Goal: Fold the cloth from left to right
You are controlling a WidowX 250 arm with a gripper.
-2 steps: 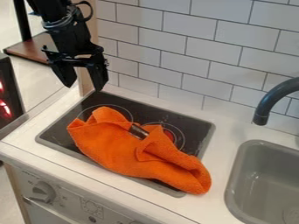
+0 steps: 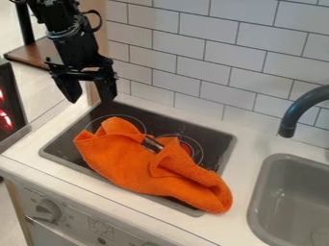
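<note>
"Black two-finger end effector (image 2: 87, 98), what's its pos?"

"I've got it upper L of the cam view, hanging tips-down nr the stove's back L corner. Fingers spread apart, nothing btwn them."

"Copy. And the cloth?"

"Orange fabric cloth (image 2: 132, 163), rumpled, lying on the flat black stovetop (image 2: 215, 137). I see it run diag. from the L part down to front R, w/ its R end past the stovetop edge, over the white surface (image 2: 247, 144). Upper L corner's bunched up, R part's folded over itself. Small dark shiny patch (image 2: 152, 144) nr its mid; can't ID it."

"Rest?"

"Grey sink basin (image 2: 262, 175) on the R, dark curved faucet (image 2: 297, 113) above it, white rect. wall tiles (image 2: 257, 43) at the back, pale round knob (image 2: 46, 210) front L."
</note>
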